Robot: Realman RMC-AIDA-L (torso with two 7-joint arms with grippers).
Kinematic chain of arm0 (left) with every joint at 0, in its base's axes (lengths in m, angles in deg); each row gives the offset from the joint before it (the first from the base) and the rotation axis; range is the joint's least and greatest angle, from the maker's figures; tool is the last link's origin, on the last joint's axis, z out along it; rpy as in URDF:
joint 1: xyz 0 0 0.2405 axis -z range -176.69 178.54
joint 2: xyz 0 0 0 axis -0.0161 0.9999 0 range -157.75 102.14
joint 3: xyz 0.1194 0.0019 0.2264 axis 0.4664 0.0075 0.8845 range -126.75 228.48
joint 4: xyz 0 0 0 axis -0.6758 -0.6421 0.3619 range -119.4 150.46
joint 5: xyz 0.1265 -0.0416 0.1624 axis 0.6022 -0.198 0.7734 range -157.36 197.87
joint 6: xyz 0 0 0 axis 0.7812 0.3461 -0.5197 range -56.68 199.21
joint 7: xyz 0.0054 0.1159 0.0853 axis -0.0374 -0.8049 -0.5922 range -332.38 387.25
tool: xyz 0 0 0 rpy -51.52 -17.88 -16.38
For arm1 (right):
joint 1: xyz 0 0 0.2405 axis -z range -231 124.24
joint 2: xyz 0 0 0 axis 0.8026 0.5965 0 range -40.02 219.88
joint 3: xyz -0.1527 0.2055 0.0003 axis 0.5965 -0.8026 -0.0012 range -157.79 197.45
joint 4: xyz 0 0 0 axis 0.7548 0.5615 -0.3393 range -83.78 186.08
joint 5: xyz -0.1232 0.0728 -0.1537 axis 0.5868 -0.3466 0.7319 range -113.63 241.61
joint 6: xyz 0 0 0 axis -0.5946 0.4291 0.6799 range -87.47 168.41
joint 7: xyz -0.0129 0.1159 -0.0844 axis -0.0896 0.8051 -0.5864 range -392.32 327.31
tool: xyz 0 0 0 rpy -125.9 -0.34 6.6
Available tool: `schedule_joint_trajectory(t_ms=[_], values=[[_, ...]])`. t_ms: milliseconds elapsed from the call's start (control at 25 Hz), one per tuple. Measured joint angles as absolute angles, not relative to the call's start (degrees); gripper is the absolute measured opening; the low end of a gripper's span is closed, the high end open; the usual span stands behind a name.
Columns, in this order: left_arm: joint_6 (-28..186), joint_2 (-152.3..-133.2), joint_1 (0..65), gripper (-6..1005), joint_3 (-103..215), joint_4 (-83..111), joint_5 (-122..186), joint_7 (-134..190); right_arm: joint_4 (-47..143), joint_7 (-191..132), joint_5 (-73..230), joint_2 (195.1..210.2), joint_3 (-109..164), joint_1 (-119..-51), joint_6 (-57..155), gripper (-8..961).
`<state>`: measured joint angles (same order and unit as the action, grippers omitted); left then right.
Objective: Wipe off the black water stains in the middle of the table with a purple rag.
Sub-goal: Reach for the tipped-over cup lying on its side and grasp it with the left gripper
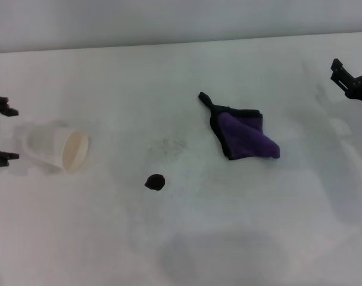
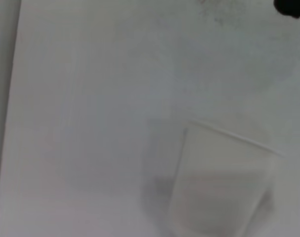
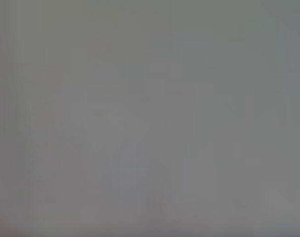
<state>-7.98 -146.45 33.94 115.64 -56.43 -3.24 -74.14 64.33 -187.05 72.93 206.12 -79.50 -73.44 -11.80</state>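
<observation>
**Rag and blot lie apart on the worktop, both claws at the edges**

The white worktop [image 1: 187, 238] carries three things in the head view. The purple rag [image 1: 245, 134], dark-edged and folded into a rough diamond with a black tail pointing toward the far left, lies right of centre. The black water stain [image 1: 155, 182], a small roundish blot, sits nearer the robot and to the left of the rag, well apart from it. Between the two, a bit farther from the robot than the blot, a faint grey speckled smudge [image 1: 169, 145] marks the surface. A translucent plastic cup [image 1: 57, 146] lies tipped on its side at the left, its open mouth facing the middle of the worktop.

The left claw [image 1: 1, 131] hangs at the left edge, just beside the cup's base, its two fingers apart and holding nothing. The right claw [image 1: 352, 76] hovers at the far right edge, well apart from the rag; its fingers also look spread and empty.

The left wrist view shows the cup [image 2: 219, 182] close up on the worktop [image 2: 81, 98], with the blot [image 2: 291, 7] just visible in one corner. The right wrist view gives only a plain grey field, with nothing to make out.
</observation>
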Motion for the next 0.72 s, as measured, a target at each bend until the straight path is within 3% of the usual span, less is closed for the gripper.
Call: schedule_joint_trajectory(t_ms=[720], values=[[0.61,-146.69,33.01,859,122.61,-52.40,-7.05,-78.21,64.42,-187.01,71.53,206.12,-79.67,-73.81,-11.55,843]])
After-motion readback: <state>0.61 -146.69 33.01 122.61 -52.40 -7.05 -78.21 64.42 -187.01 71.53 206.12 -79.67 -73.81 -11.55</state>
